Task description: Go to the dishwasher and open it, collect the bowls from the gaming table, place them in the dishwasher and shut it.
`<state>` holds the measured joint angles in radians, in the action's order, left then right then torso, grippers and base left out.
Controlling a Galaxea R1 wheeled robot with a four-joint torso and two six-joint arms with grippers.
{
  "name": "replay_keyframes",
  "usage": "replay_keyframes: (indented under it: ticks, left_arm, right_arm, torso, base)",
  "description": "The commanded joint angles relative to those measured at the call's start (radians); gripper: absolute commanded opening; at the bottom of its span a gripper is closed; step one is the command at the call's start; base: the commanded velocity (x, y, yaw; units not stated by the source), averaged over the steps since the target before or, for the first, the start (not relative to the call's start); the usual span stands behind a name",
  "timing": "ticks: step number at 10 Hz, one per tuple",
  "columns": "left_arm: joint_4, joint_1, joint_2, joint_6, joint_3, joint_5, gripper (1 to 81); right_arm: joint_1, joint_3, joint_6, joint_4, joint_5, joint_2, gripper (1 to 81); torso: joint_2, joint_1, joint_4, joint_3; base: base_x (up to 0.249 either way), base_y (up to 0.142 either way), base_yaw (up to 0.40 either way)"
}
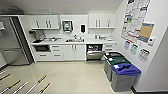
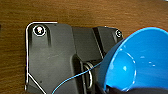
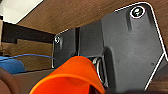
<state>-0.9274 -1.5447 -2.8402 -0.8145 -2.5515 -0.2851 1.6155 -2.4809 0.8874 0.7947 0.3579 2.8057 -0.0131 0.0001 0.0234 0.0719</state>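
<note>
The dishwasher stands under the counter at the far wall, right of the white cabinets. Its steel door hangs open and the dark inside with racks shows. A bright blue bowl sits close to the left wrist camera, with my left gripper shut on its rim. In the right wrist view an orange-red bowl is held the same way by my right gripper. The blue bowl also shows at the side of that view. The gaming table is in view.
Three lidded bins line the right wall close to the dishwasher. A steel fridge stands at the left. Rods with wooden handles stick in at the lower left. Pale floor lies between me and the counter with its sink.
</note>
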Motion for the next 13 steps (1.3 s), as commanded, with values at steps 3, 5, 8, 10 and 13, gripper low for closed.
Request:
replay_keyframes:
  ticks: [3, 5, 8, 10, 13]
  left_arm:
    - [-0.002, 0.034, 0.019, 0.000, 0.004, 0.020, 1.0]
    - [-0.001, 0.034, 0.021, 0.000, 0.004, 0.020, 1.0]
    - [-0.001, 0.034, 0.024, 0.000, 0.004, 0.020, 1.0]
    - [-0.001, 0.034, 0.024, -0.002, 0.004, 0.018, 1.0]
    - [0.001, 0.034, 0.024, -0.002, 0.004, 0.018, 1.0]
  right_arm:
    - [-0.030, 0.007, -0.001, 0.021, -0.020, -0.015, 1.0]
    - [-0.030, 0.007, -0.001, 0.021, -0.020, -0.015, 1.0]
    - [-0.030, 0.007, -0.001, 0.024, -0.020, -0.015, 1.0]
    - [-0.028, 0.007, -0.001, 0.026, -0.020, -0.016, 1.0]
    - [-0.027, 0.007, -0.001, 0.026, -0.020, -0.016, 1.0]
  torso:
    - [0.000, 0.000, 0.000, 0.000]
    - [0.000, 0.000, 0.000, 0.000]
    - [0.000, 0.001, 0.000, 0.000]
    - [0.000, 0.000, 0.000, 0.000]
    - [0.000, 0.000, 0.000, 0.000]
  base:
    - [0.202, -0.061, 0.000]
    - [0.197, -0.061, 0.000]
    - [0.150, 0.000, 0.000]
    - [0.136, 0.000, 0.000]
    - [0.151, 0.000, 0.000]
